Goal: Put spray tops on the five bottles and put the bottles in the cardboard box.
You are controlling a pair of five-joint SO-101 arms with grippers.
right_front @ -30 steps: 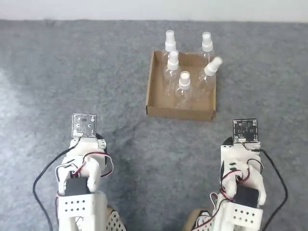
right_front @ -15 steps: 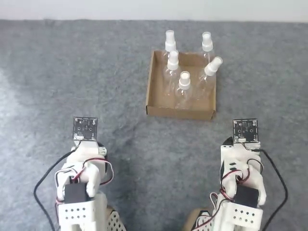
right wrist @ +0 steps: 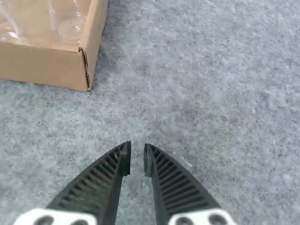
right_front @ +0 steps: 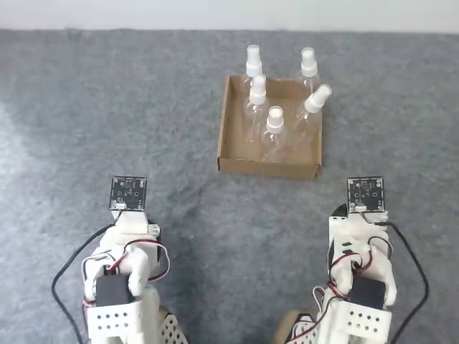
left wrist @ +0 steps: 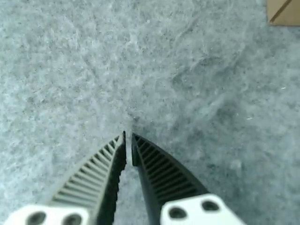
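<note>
**Five capped bottles in the box, both pincers idle and empty**

In the high view, the bottles (right_front: 275, 140) are grouped at the cardboard box (right_front: 269, 168), each with a white spray top (right_front: 275, 119) on it. Three stand clearly inside. The two farthest look to stand against the far wall, though I cannot tell for sure that they are within it. The bottle nearest the right wall (right_front: 315, 100) leans, with its top tipped outward.

Both arms sit at the near edge of the grey mat (right_front: 107, 107), well apart from the box. The left gripper (left wrist: 128, 136) is closed on nothing, its tips almost meeting. The right gripper (right wrist: 136, 150) is all but closed, with a narrow slit between the jaws, and is also empty.

The bottles look like clear, thin, empty plastic. They are probably light, easy to knock over, slick on the body, and likely to dent under a hard squeeze. If the leaning bottle needs straightening, the best hold is probably at the neck just under the white top, with gentle pressure.
</note>
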